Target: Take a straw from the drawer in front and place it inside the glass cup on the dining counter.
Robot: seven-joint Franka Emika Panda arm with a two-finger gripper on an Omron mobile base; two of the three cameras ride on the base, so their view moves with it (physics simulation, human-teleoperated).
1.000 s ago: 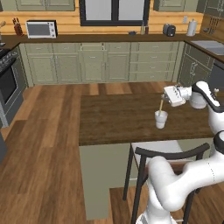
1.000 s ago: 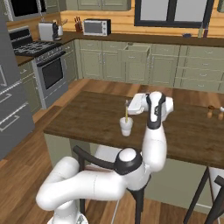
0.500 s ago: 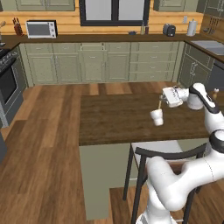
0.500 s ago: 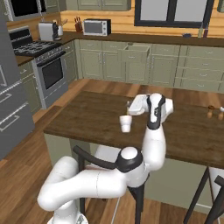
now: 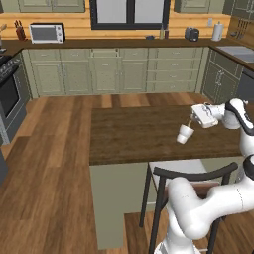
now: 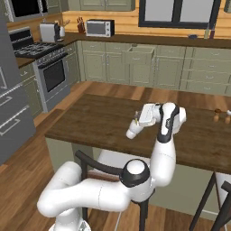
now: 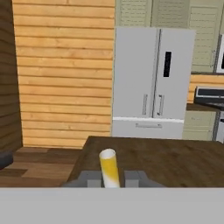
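Note:
My gripper hangs low over the dining counter, shut on the pale yellow straw. In the hand view the straw's end stands between the two fingertips. Just below the hand sits the glass cup, and it leans to one side. The straw's lower end reaches the cup's mouth; whether it is inside I cannot tell. The drawer stands pulled open in the far cabinet row.
A dark chair stands at the counter's near edge. Two small shakers sit on the counter to the right. A stove lines the left wall, a microwave the far wall, and a grey fridge faces the hand.
The cup stood upright before and now leans. The hand with the straw has dropped slightly toward it.

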